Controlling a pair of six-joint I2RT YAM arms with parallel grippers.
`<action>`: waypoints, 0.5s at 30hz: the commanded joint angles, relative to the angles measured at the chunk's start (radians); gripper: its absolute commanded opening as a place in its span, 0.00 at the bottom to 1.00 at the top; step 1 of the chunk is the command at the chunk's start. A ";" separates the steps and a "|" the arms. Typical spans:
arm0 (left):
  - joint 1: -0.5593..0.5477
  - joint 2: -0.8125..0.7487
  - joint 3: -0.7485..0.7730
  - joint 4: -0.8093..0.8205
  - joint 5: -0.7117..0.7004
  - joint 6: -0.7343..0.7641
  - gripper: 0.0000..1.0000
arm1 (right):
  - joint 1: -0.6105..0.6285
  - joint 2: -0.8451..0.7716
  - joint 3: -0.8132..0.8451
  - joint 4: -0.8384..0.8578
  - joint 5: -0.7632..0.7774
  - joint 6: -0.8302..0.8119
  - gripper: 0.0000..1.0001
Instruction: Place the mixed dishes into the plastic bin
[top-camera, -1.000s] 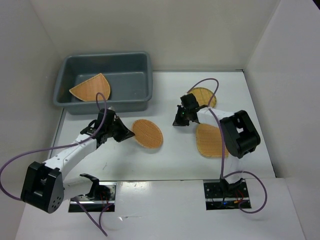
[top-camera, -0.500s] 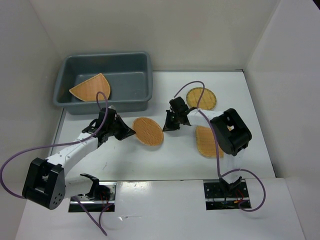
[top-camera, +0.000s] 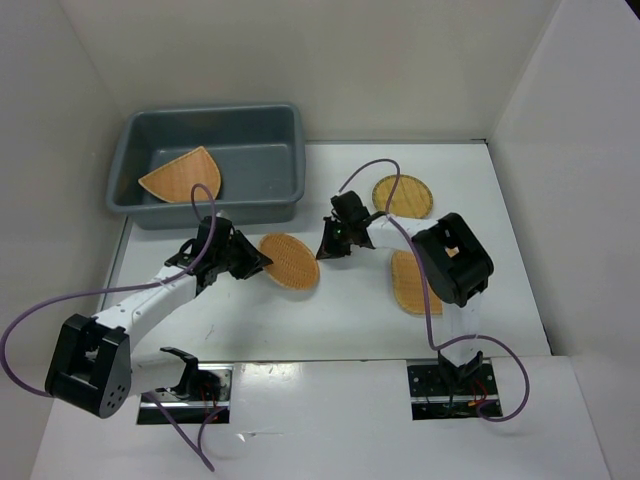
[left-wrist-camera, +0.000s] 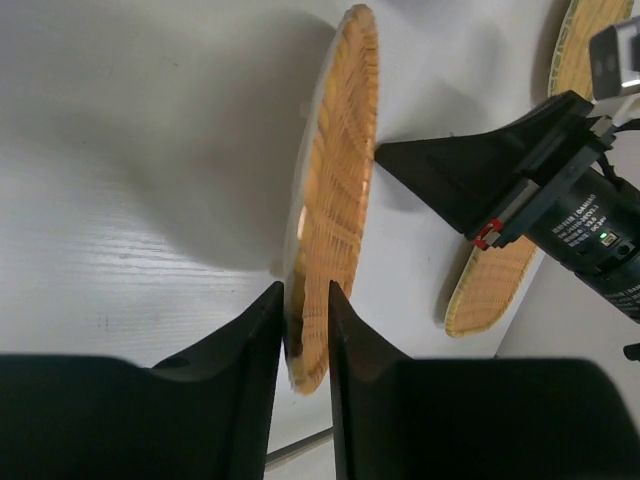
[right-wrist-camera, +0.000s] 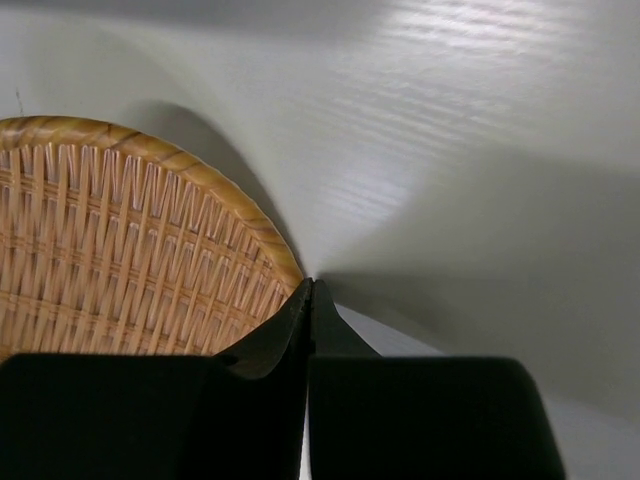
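Observation:
A round woven plate (top-camera: 289, 261) lies tilted on the white table between my two grippers. My left gripper (top-camera: 262, 263) stands slightly open, and in the left wrist view its jaws (left-wrist-camera: 305, 290) straddle the plate's (left-wrist-camera: 335, 200) near rim. My right gripper (top-camera: 322, 252) is shut and empty, its tips (right-wrist-camera: 311, 282) against the far rim of that plate (right-wrist-camera: 100, 250). The blue-grey plastic bin (top-camera: 215, 110) sits at the back left and holds a rounded triangle plate (top-camera: 182, 177). A yellowish round plate (top-camera: 403, 196) and a rounded square plate (top-camera: 410, 285) lie at the right, partly under the right arm.
White walls enclose the table at the back and both sides. The bin's near wall (top-camera: 215, 213) stands just behind my left wrist. Purple cables loop off both arms. The right gripper's dark body (left-wrist-camera: 560, 200) fills the right side of the left wrist view.
My right gripper has swung left, staying shut, and pushed the round plate leftwards. My left gripper has gone from shut to slightly open, with the plate's rim now between its jaws.

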 joint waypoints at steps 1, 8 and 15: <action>-0.007 0.005 0.000 0.086 0.033 -0.022 0.33 | 0.045 0.049 0.005 -0.031 -0.063 -0.004 0.00; -0.007 0.025 -0.009 0.099 0.033 -0.031 0.01 | 0.054 0.049 0.005 -0.031 -0.063 -0.014 0.00; -0.007 0.002 0.043 0.064 0.038 0.004 0.00 | 0.054 -0.006 -0.004 -0.091 0.035 -0.023 0.11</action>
